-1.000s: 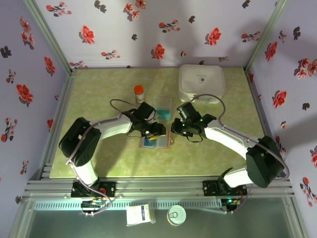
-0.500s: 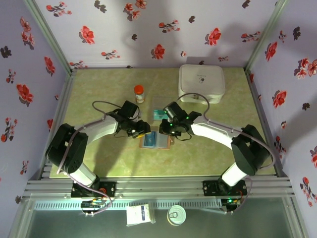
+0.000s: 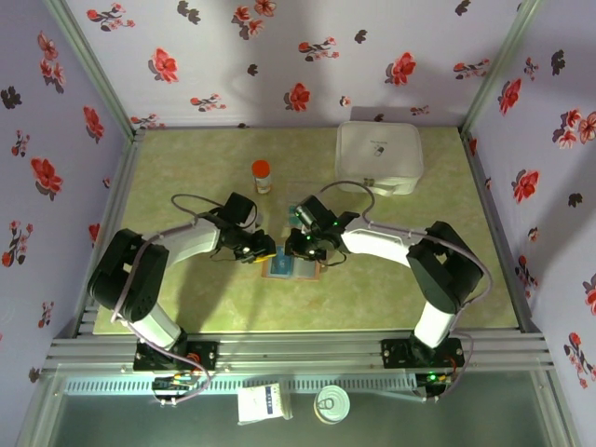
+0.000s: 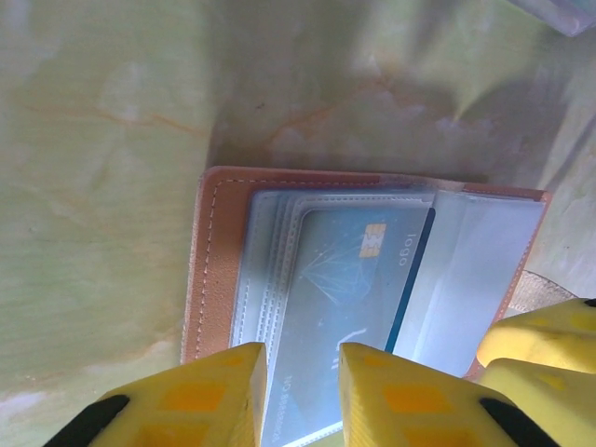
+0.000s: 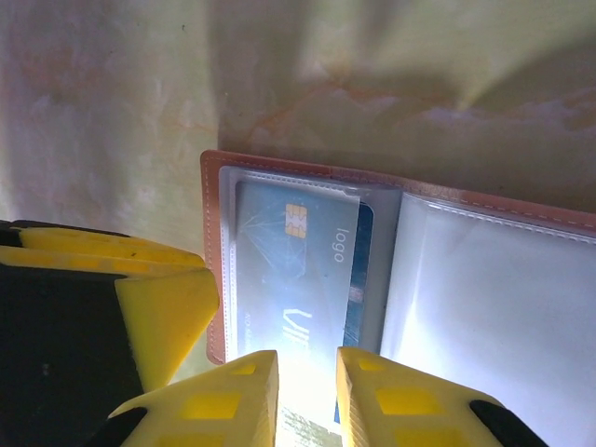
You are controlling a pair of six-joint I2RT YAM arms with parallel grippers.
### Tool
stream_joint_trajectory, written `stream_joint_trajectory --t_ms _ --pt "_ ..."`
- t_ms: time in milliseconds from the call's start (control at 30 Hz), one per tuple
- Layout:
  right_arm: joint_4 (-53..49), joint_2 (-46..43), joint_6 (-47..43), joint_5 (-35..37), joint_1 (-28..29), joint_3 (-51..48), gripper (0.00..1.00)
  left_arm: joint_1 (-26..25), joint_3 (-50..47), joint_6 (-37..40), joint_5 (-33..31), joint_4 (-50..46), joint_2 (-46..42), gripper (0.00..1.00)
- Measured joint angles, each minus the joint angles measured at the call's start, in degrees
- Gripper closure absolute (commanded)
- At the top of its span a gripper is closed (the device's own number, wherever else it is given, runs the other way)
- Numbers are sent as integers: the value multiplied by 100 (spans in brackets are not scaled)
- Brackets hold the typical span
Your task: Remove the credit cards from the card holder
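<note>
The card holder (image 3: pixel 296 270) lies open and flat on the green table, brown rim (image 4: pixel 209 270) outside and blue-grey pockets inside. A teal credit card (image 4: pixel 354 279) with a gold chip sits in a clear pocket; it is seen again in the right wrist view (image 5: pixel 298 261). My left gripper (image 3: pixel 261 251) hovers over the holder's left edge, jaws a narrow gap apart (image 4: pixel 303 391) above the card. My right gripper (image 3: pixel 303 247) is over the holder's far side, also narrowly open (image 5: pixel 307 391), with the card lying flat beneath.
An orange-capped bottle (image 3: pixel 262 174) stands behind the left gripper. A clear tray (image 3: pixel 298 191) lies behind the right gripper. A white rounded case (image 3: pixel 377 155) sits at the back right. Floral walls close in three sides. The two grippers' fingers are close together.
Both grippers have moved left, the right one coming in over the card holder. The left jaws have narrowed. The card holder has stayed in place.
</note>
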Motion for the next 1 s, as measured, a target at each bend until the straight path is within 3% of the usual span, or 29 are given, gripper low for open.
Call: stream_joint_trajectory --t_ms 1000 --pt "369 487 52 -186 15 0 76 0 -140 -2 59 59 179 84"
